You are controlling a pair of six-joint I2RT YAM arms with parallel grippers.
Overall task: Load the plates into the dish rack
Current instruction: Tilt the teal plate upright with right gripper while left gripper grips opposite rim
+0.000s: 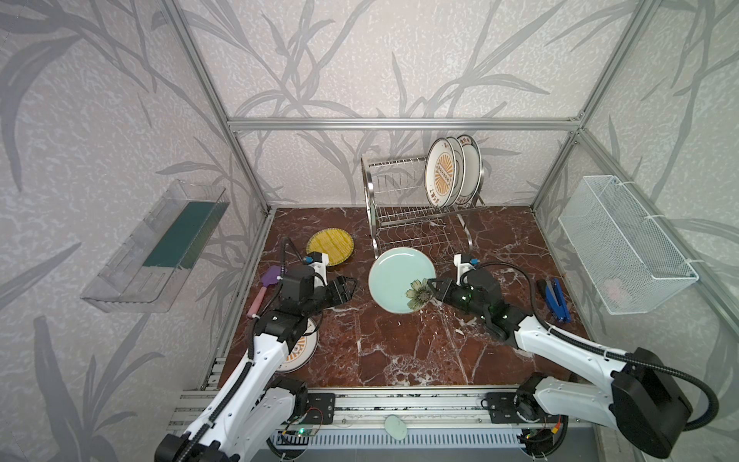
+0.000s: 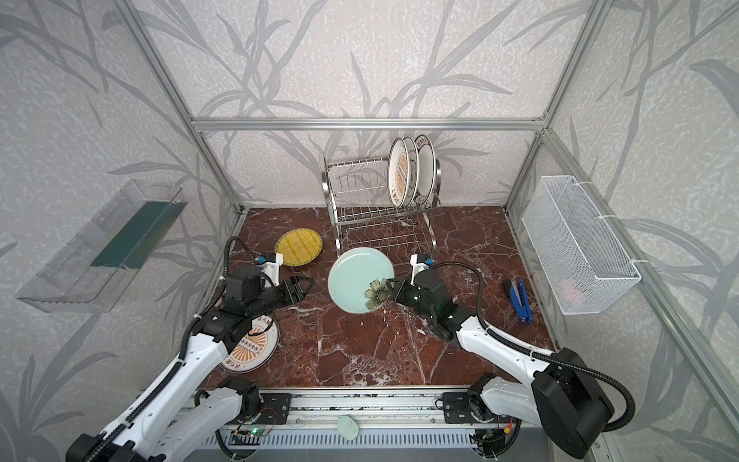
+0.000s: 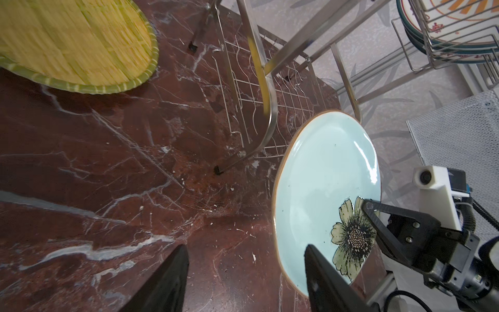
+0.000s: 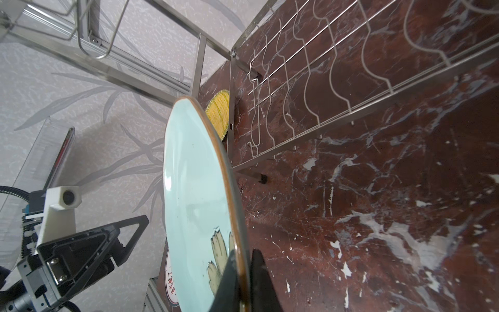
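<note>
As right wrist view shows, right claw (image 4: 244,255) straddles teal plate (image 4: 194,173).

A red-brown marble table (image 1: 400,352) with white veins is seen in both top views. Near its left edge a spatula (image 1: 262,294) with a purple head and a pink handle is laid. Near the right edge a blue and black tool (image 1: 555,298) is laid; its kind cannot be told. A white mesh basket (image 1: 624,244) is fixed on the right wall, with something pink (image 1: 614,287) inside. A clear plastic tray (image 1: 132,272) with a dark green insert (image 1: 180,236) is fixed on the left wall.
</note>
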